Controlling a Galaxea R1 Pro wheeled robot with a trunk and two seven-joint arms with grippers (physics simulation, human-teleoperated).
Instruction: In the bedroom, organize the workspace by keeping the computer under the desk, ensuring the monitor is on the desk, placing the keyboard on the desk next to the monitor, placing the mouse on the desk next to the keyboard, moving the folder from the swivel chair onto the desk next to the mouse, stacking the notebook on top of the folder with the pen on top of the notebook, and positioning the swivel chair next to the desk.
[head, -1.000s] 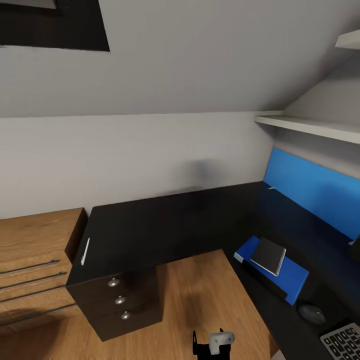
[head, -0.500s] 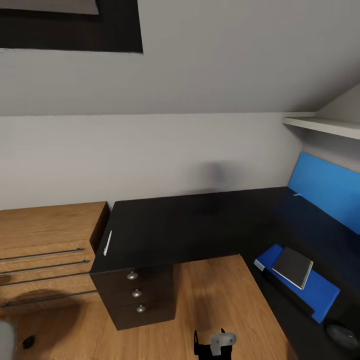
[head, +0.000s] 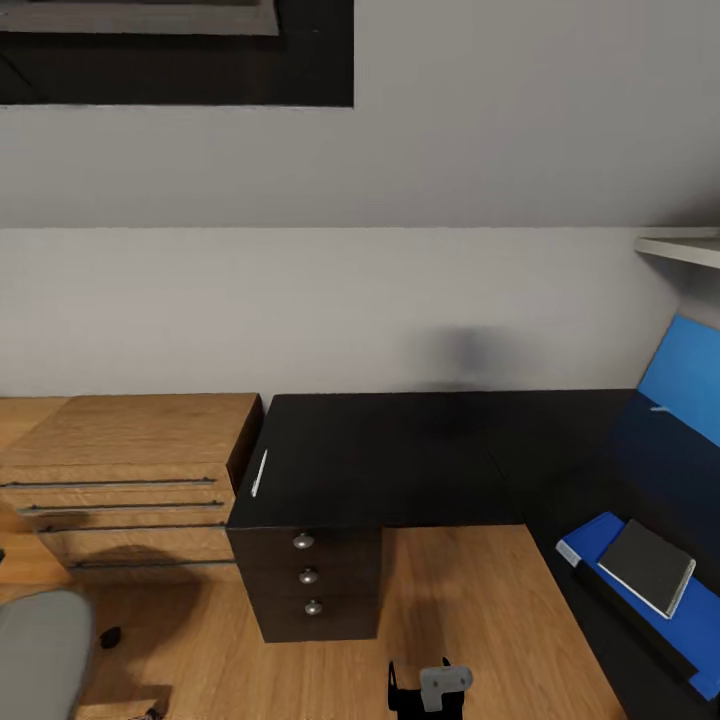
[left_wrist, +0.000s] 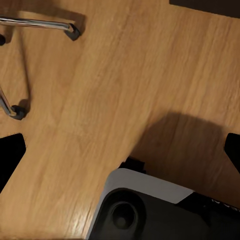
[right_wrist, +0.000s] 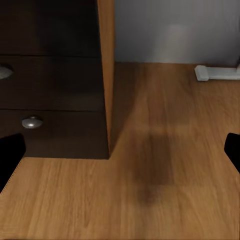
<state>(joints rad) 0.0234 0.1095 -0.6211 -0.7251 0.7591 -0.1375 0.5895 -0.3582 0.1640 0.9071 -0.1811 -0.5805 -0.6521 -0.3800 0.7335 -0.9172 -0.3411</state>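
Observation:
The black-topped desk (head: 400, 460) runs along the wall and turns toward me at the right. A pale pen (head: 258, 473) lies at its left end, above the drawer unit (head: 310, 575). On the right wing the blue folder (head: 590, 537) lies flat with the greyish notebook (head: 650, 566) on top. A grey corner of the swivel chair (head: 40, 650) shows at the lower left; its chrome base (left_wrist: 35, 22) stands on the floor. My left gripper (left_wrist: 120, 155) hangs open over the bare floor. My right gripper (right_wrist: 120, 155) is open and low, facing the drawer unit (right_wrist: 50, 75).
A light wooden cabinet (head: 130, 470) stands against the desk's left end. The blue back panel (head: 690, 385) and a white shelf (head: 680, 248) are at the right. My own base (left_wrist: 150, 210) sits on the wooden floor. A white foot (right_wrist: 217, 73) rests by the wall.
The camera has swung left, so everything shifted right in the picture. The mouse and keyboard left the view, and the chair's corner and more of the wooden cabinet came in.

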